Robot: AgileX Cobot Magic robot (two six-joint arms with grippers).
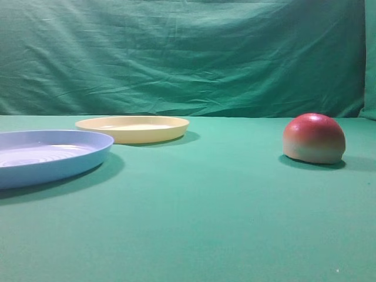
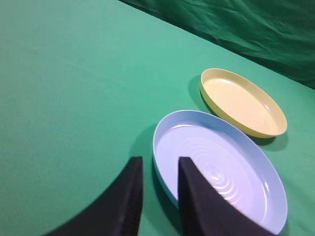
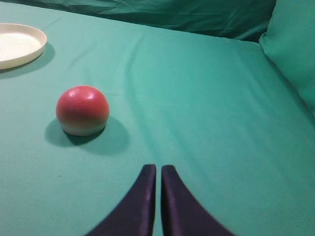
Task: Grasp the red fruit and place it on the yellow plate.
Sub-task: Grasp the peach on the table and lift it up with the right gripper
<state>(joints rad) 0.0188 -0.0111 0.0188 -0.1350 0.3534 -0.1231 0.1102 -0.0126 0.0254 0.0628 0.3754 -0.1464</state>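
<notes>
The red fruit [image 1: 314,138] rests on the green cloth at the right, red on top and pale at its base. In the right wrist view the fruit [image 3: 82,110] lies ahead and to the left of my right gripper [image 3: 158,168], which is shut and empty, well apart from it. The yellow plate [image 1: 133,128] sits far left of the fruit, empty; its edge shows as the yellow plate [image 3: 19,45] at top left. My left gripper [image 2: 160,162] is open with a narrow gap, empty, over the near rim of the blue plate, with the yellow plate [image 2: 243,101] beyond. Neither gripper appears in the exterior view.
A light blue plate [image 1: 47,155] lies at the left, in front of the yellow one, and shows as the blue plate [image 2: 219,167] under the left gripper. A green backdrop [image 1: 188,53] hangs behind the table, and a fold of cloth [image 3: 293,49] rises at the right.
</notes>
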